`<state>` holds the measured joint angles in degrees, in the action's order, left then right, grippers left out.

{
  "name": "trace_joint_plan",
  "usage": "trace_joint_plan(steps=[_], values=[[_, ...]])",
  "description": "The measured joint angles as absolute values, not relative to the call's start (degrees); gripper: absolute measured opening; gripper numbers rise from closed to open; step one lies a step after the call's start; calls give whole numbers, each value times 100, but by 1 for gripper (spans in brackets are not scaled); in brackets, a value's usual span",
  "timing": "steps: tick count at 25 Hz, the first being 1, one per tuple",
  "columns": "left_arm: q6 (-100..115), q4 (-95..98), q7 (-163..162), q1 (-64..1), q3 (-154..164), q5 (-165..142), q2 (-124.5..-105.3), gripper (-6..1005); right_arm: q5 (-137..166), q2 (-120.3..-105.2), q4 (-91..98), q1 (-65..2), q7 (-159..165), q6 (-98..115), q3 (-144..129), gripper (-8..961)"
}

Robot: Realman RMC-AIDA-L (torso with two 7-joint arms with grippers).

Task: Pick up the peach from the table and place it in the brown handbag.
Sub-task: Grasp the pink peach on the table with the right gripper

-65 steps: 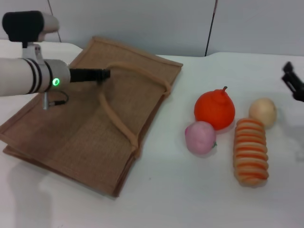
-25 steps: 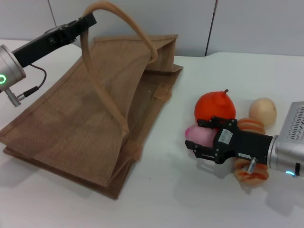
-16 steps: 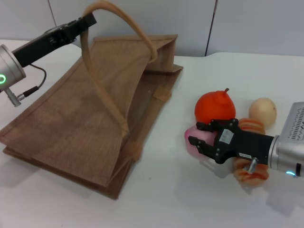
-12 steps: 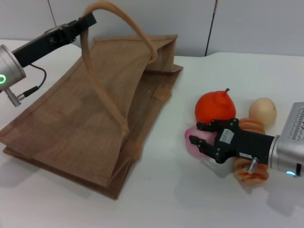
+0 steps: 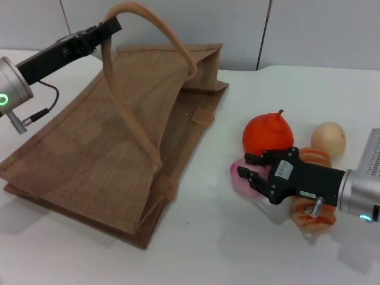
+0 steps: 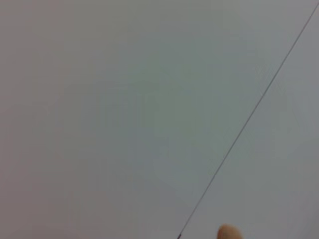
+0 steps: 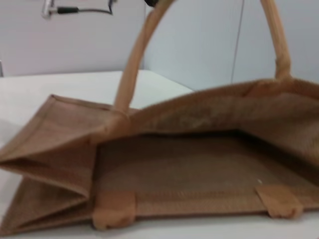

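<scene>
The brown handbag (image 5: 107, 148) lies on the white table at the left, and its mouth is held open toward the fruit. My left gripper (image 5: 110, 27) is shut on one looped handle (image 5: 148, 29) and holds it high. The pale-pink peach (image 5: 238, 181) sits on the table right of the bag, mostly hidden under my right gripper (image 5: 246, 167), whose black fingers are closing above it. The right wrist view looks into the bag's open mouth (image 7: 199, 169). The left wrist view shows only the wall and a bit of tan handle (image 6: 228, 232).
A bright orange stemmed fruit (image 5: 267, 133) touches the peach's far side. A pale beige round fruit (image 5: 328, 138) lies further right. An orange-and-tan striped roll (image 5: 309, 221) lies under my right arm. Bare table lies between the bag and the peach.
My left gripper lifted the handle and opened the bag. My right arm came in from the right, and its fingers have drawn in above the peach. The peach still rests on the table.
</scene>
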<state>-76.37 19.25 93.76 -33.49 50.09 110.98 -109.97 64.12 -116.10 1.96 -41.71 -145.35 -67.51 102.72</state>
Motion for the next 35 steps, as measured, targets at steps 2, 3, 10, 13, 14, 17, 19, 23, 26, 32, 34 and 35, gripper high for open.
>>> trace_joint_plan(steps=[2, 3, 10, 13, 14, 17, 19, 23, 26, 32, 34, 35], values=[[-7641, 1925, 9371, -3348, 5010, 11079, -11001, 131, 6412, -11593, 170, -4167, -14535, -6925, 10273, 313], [-7645, 1925, 9361, -3348, 5010, 11070, -11001, 131, 6412, -11585, 128, -4164, -14529, -7027, 10274, 307], [-7786, 1925, 9338, -3369, 5025, 11058, -10999, 131, 6405, -11558, -171, -4028, -14495, -7327, 10315, 139], [-7787, 1925, 9337, -3361, 5018, 11062, -10997, 131, 6403, -11560, -175, -4026, -14495, -7316, 10330, 80], [-7787, 1925, 9337, -3359, 5017, 11068, -10995, 131, 6402, -11561, -173, -4025, -14495, -7318, 10333, 60], [-7787, 1925, 9332, -3357, 5018, 11069, -10987, 131, 6399, -11561, -176, -3997, -14499, -7382, 10336, 22], [-7788, 1925, 9332, -3357, 5018, 11068, -10987, 131, 6399, -11561, -177, -3993, -14502, -7389, 10336, 23], [-7788, 1925, 9334, -3357, 5018, 11071, -10986, 131, 6395, -11558, -177, -3977, -14504, -7432, 10343, 28], [-7787, 1925, 9334, -3357, 5018, 11078, -10986, 132, 6390, -11557, -181, -3953, -14514, -7534, 10406, 33], [-7787, 1925, 9346, -3357, 5018, 11091, -10989, 132, 6388, -11546, -199, -3901, -14528, -7624, 10498, 64], [-7787, 1925, 9346, -3357, 5019, 11096, -10992, 132, 6388, -11543, -203, -3898, -14527, -7625, 10501, 75], [-7787, 1925, 9346, -3357, 5019, 11097, -10993, 132, 6388, -11541, -202, -3897, -14522, -7625, 10502, 81]])
